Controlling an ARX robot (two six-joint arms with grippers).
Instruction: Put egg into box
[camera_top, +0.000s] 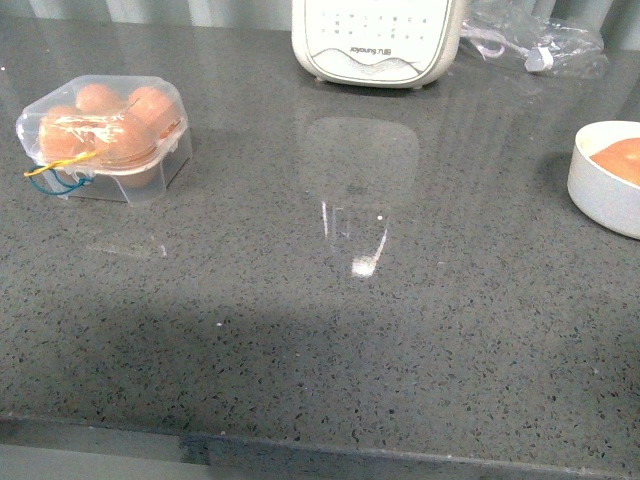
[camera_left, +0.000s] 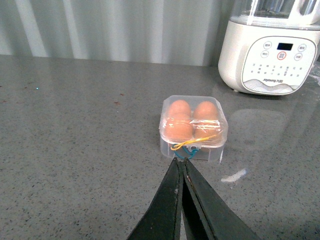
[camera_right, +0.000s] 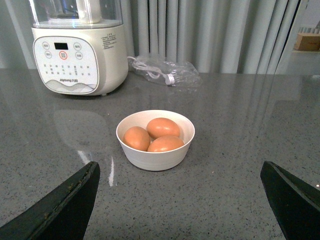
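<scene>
The clear plastic egg carton (camera_top: 104, 138) is sitting on the grey speckled table (camera_top: 320, 330), toward its far left in the front view, with its lid down over the brown eggs inside. A yellow-and-blue wire tie (camera_left: 187, 145) is hanging at the carton's front edge. Which egg is the task's own is not something I can tell; three brown eggs (camera_right: 155, 136) are lying together in a round white bowl (camera_right: 155, 155) well apart from the carton, at the table's right side, and the front view is catching only the bowl's edge.

In the left wrist view the left pincer (camera_left: 180, 162) is showing its two dark fingers (camera_left: 167, 207) pressed together, tips meeting just in front of the carton, near the wire tie, holding nothing. In the right wrist view the right pincer (camera_right: 180, 175) is standing spread wide, its fingers at the picture's two lower corners, with the bowl lying beyond the gap between them and apart from them.

A cream Joyoung kitchen appliance (camera_top: 377, 42) is standing at the table's far side, and a crumpled clear plastic bag (camera_right: 162, 72) with a white cable inside is lying just beside it.
</scene>
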